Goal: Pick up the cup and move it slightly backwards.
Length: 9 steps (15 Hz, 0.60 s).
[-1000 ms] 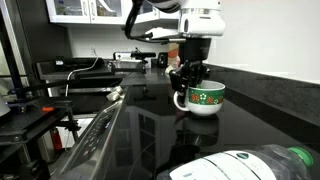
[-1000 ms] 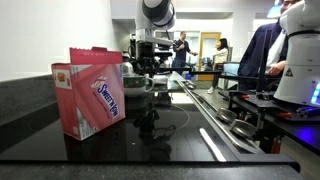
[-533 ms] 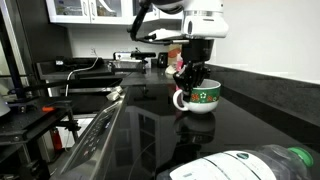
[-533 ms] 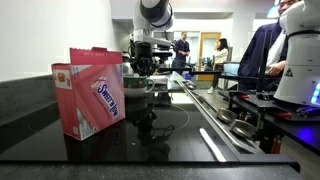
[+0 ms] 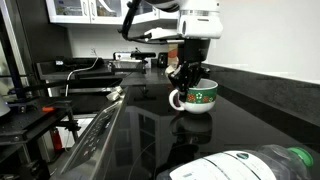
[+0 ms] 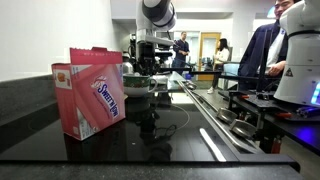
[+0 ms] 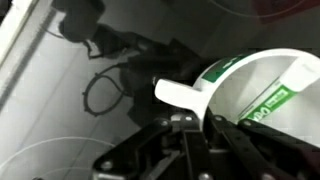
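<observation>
The cup (image 5: 199, 97) is a wide white mug with a green festive band and a white loop handle (image 5: 177, 99). It sits on the black counter (image 5: 150, 130). My gripper (image 5: 188, 76) comes down from above and is shut on the cup's rim beside the handle. In the wrist view the cup (image 7: 255, 85) fills the right side, its handle (image 7: 180, 93) points left, and the gripper (image 7: 205, 125) pinches the rim wall. In an exterior view the cup (image 6: 140, 85) is to the right of a pink box.
A pink sweetener box (image 6: 95, 88) stands on the counter near that camera. A white and green bottle (image 5: 250, 163) lies in the foreground. Small items (image 5: 150, 62) stand at the counter's back. A metal rail (image 6: 215, 125) runs along the counter's edge.
The cup has shifted a little to the left in an exterior view. The grip on the rim has closed further.
</observation>
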Motion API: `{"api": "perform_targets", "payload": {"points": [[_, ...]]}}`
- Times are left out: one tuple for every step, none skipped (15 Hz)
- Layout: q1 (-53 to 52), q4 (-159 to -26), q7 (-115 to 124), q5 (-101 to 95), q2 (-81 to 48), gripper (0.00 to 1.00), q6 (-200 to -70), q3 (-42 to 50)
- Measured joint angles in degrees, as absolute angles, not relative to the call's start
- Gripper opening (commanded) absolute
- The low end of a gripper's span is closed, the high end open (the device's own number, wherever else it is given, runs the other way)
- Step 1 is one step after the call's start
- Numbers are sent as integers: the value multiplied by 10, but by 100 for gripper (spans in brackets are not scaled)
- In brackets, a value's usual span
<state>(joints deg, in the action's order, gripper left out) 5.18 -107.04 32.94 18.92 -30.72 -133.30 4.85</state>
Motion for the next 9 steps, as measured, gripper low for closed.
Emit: {"api": "perform_targets", "payload": {"points": [[51,-1083,329,188,-299,3,-1333,53],[50,-1097,329,185,-289,3,-1333,59],[49,-1112,330,182,-279,3,-1333,67],[47,-1128,330,179,-269,3,-1333,76],[47,-1143,330,178,-260,3,-1333,85],[47,-1157,330,178,-251,3,-1333,92],[48,-1170,331,178,-244,3,-1334,100],[48,-1181,331,178,-237,3,-1336,106],[48,-1191,332,178,-232,3,-1340,111]]}}
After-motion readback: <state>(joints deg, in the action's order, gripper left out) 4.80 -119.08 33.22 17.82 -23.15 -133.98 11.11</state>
